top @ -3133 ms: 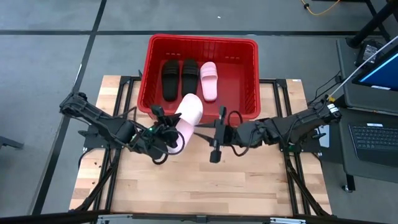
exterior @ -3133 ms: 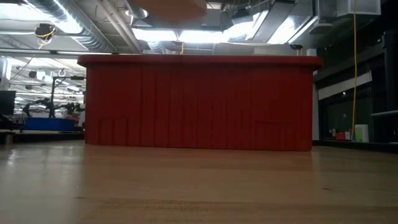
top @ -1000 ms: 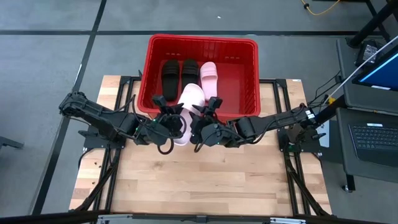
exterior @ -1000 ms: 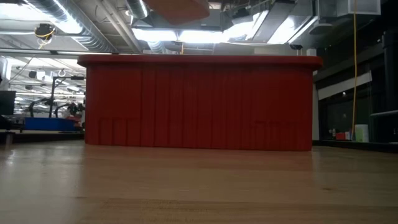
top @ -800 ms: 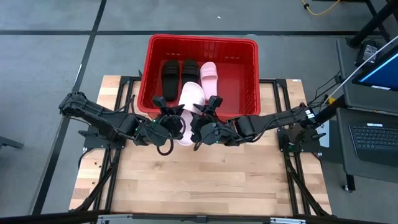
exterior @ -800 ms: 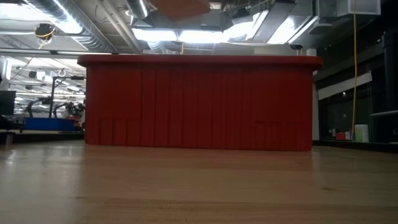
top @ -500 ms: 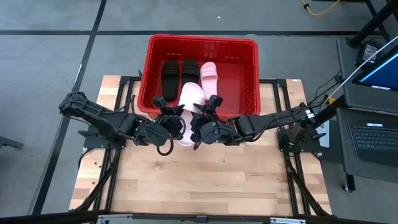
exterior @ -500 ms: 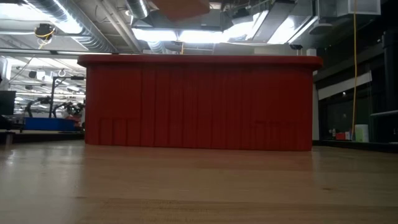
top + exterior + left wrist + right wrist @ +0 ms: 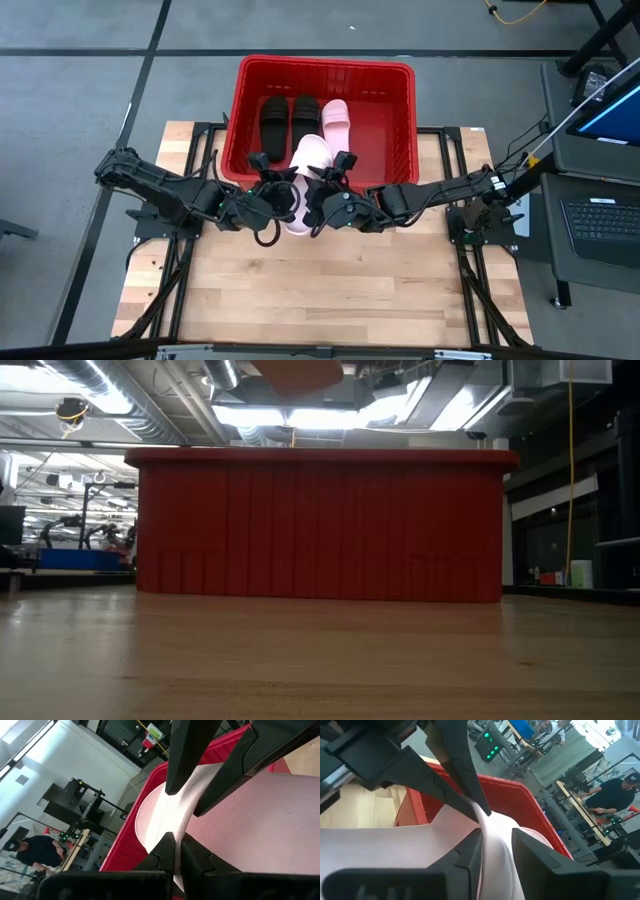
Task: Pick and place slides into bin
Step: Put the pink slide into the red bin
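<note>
high view: pale pink slide (image 9: 303, 170), textured sole, over red bin (image 9: 400, 110).

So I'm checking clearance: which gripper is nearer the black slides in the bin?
Left. The left gripper sits just below the black slides; the right gripper is farther right.

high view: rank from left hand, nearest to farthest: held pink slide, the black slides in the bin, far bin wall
1. The held pink slide, in the left hand itself, over the near rim of the bin.
2. The black slides, inside on the bin's left part.
3. The far bin wall, at the top edge.
</note>
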